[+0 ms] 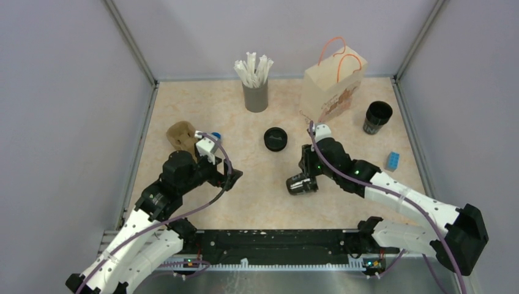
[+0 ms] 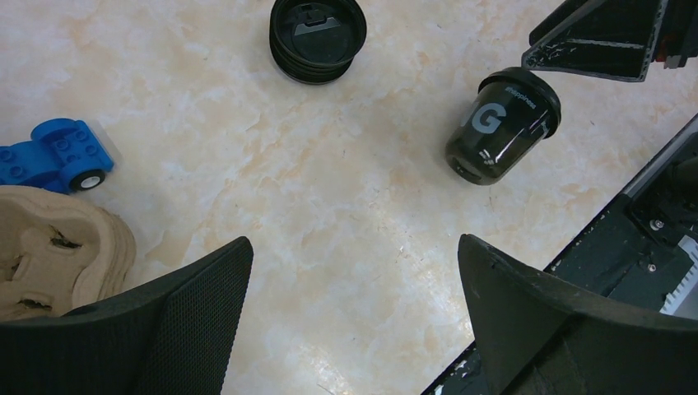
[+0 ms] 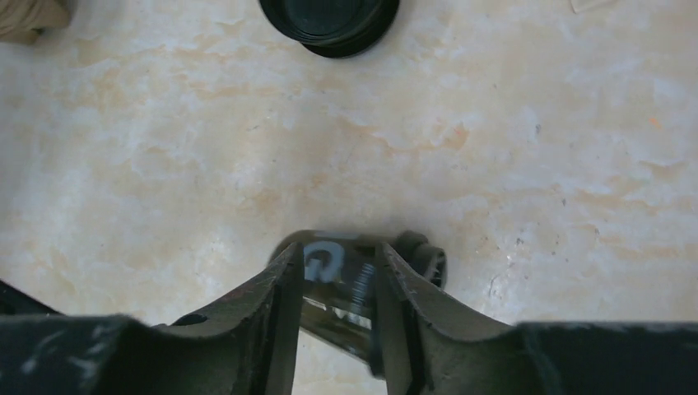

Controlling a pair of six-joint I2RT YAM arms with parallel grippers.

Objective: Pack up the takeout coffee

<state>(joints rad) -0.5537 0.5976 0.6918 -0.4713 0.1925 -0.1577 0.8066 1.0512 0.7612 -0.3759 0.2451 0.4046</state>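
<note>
The takeout coffee (image 1: 301,184), a small black lidded cup with a pale "G" on its side, lies tipped over on the table near the middle front. My right gripper (image 1: 304,181) reaches down over it. In the right wrist view the cup (image 3: 342,276) sits beyond both fingers, and my right gripper (image 3: 339,257) is partly open. The left wrist view shows the same cup (image 2: 498,123) on its side, lid pointing away. My left gripper (image 2: 354,247) hangs wide open over bare table at the left (image 1: 233,177), holding nothing.
A paper bag (image 1: 333,86) with orange handles stands at the back. Beside it are a second black cup (image 1: 376,117), upright and open, and a grey straw holder (image 1: 255,93). Black lids (image 1: 276,139) lie mid-table. A brown cup carrier (image 1: 179,135), blue toy car (image 2: 58,152) and blue brick (image 1: 392,160) lie around.
</note>
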